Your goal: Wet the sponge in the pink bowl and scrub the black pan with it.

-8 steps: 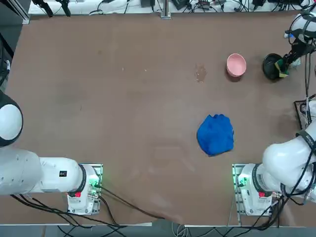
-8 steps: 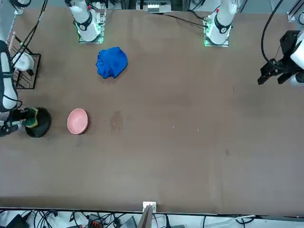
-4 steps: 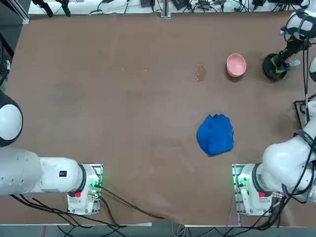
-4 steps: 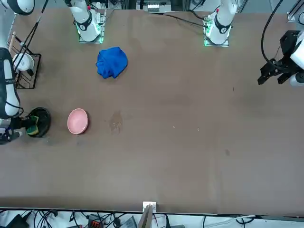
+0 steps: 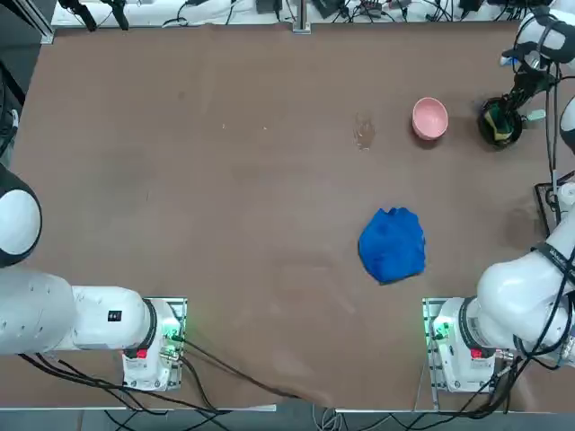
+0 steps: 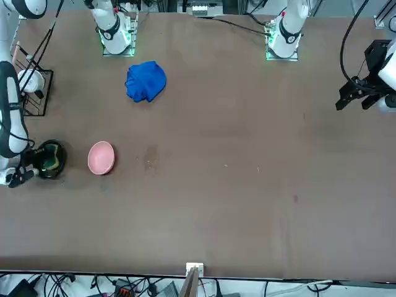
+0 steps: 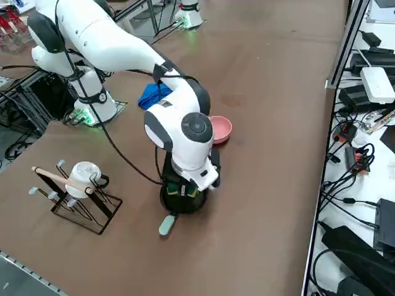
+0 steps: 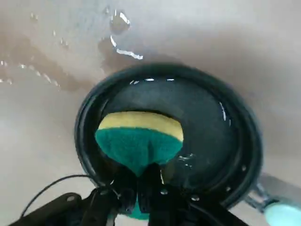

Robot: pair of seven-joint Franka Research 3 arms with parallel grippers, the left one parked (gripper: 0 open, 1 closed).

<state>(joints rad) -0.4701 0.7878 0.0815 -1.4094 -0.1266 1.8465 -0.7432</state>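
Sponge (image 8: 141, 139): in the black pan (image 8: 207, 122), pinched between the fingers of the right gripper (image 8: 143, 181), which are drawn close together on it. Green face and yellow layer both show; the free end bulges out past the fingertips. In the top view more of the green and yellow lay toward the pan's near, right side half a second back; now the sponge sits more squarely within the rim.

Right gripper: over the pan. Its arm (image 7: 191, 129) has swung a little, the wrist now nearer the robot's left in the top view than a second ago, and the sponge has shifted with it.

Pan: flat on the bench (image 5: 269, 224), wet inside, glints on the base and wall. Pale green handle (image 7: 166, 225) points away from the pink bowl (image 5: 429, 118). Pan looks to be at much the same spot as before.

Bowl: beside the pan, apart from it, unmoved. Water drops (image 8: 120, 21) on the bench near the pan rim; a wet patch (image 5: 365, 133) on the bowl's other side, as before.

Farther out: crumpled blue cloth (image 5: 393, 245), nearer the arm bases, unchanged. Dark wire rack (image 7: 86, 206) with a white cup (image 7: 84, 179) on it, well apart from the pan.
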